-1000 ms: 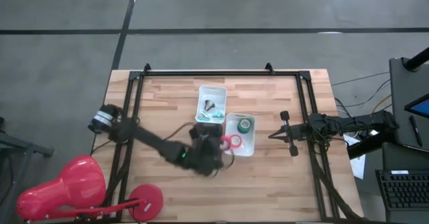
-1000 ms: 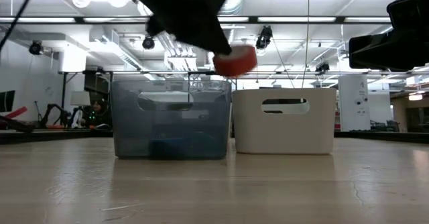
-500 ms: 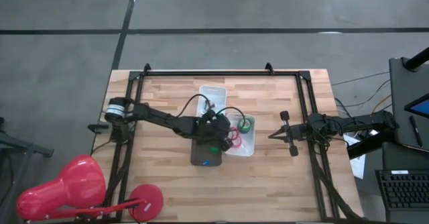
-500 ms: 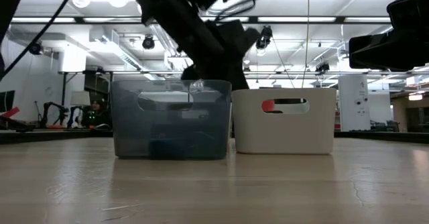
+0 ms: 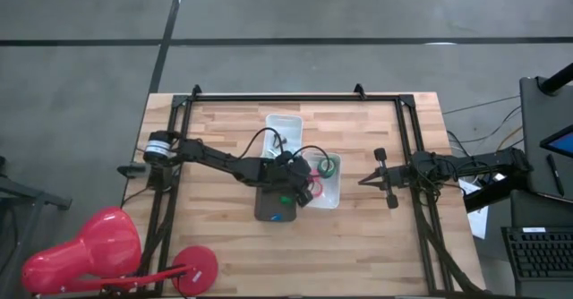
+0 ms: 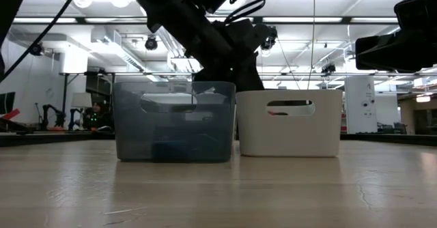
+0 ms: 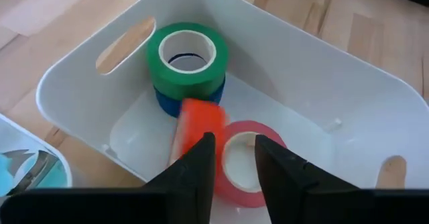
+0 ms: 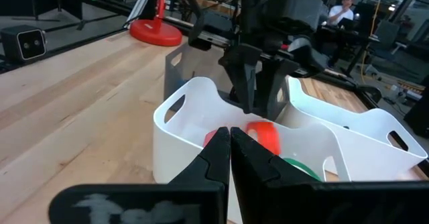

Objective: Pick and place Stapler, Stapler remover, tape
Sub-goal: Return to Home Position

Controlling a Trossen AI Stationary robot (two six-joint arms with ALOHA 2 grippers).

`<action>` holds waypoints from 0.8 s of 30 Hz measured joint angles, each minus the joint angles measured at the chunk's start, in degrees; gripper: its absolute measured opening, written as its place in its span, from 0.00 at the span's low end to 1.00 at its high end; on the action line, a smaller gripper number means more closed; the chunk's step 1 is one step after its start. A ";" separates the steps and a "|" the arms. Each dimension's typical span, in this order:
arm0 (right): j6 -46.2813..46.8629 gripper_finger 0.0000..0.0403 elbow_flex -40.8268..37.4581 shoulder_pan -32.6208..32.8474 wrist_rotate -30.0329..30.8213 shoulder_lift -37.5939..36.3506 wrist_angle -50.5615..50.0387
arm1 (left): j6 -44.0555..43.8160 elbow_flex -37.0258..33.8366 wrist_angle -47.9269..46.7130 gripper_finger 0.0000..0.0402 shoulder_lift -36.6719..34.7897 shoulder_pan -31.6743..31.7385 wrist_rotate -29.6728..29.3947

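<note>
From above, you are seeing the left gripper [image 5: 303, 188] hanging over the white bin [image 5: 332, 197], with the right gripper [image 5: 363, 182] idling near the table's right side. Through the left wrist, its fingers are standing apart above an orange tape [image 7: 200, 127] in the bin, seemingly tipped on edge beside a pink tape [image 7: 238, 192]. A green tape [image 7: 188, 53] is sitting on a blue tape [image 7: 167, 104]. Through the right wrist, that gripper's fingers are pressing together.

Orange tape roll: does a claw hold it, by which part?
Nothing is held. The left gripper, open, is above the white plastic bin; the orange tape roll is inside, free. The right gripper, shut, empty, is at the table's right.
</note>
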 joint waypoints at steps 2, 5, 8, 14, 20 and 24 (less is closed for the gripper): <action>-0.01 0.02 0.00 0.01 -0.01 0.00 0.00 | 0.20 0.00 0.46 0.28 -0.05 0.00 -0.28; -0.04 0.02 0.00 -0.01 -0.01 0.00 0.02 | 1.17 0.00 1.56 0.29 -0.74 -0.39 -0.40; 0.06 0.02 0.00 -0.01 -0.01 0.00 0.02 | 4.43 0.00 1.68 0.26 -2.44 -1.76 -0.48; 0.00 0.02 0.00 -0.01 0.01 0.00 0.00 | 10.23 0.00 2.50 0.07 -4.77 -6.58 -4.30; -0.02 0.02 0.00 0.01 -0.03 -0.02 0.00 | 15.94 -1.66 4.66 0.02 -5.91 -11.76 -3.50; -0.04 0.02 0.00 -0.01 -0.01 -0.02 0.00 | 16.94 -5.74 8.20 0.01 -9.08 -13.37 -3.58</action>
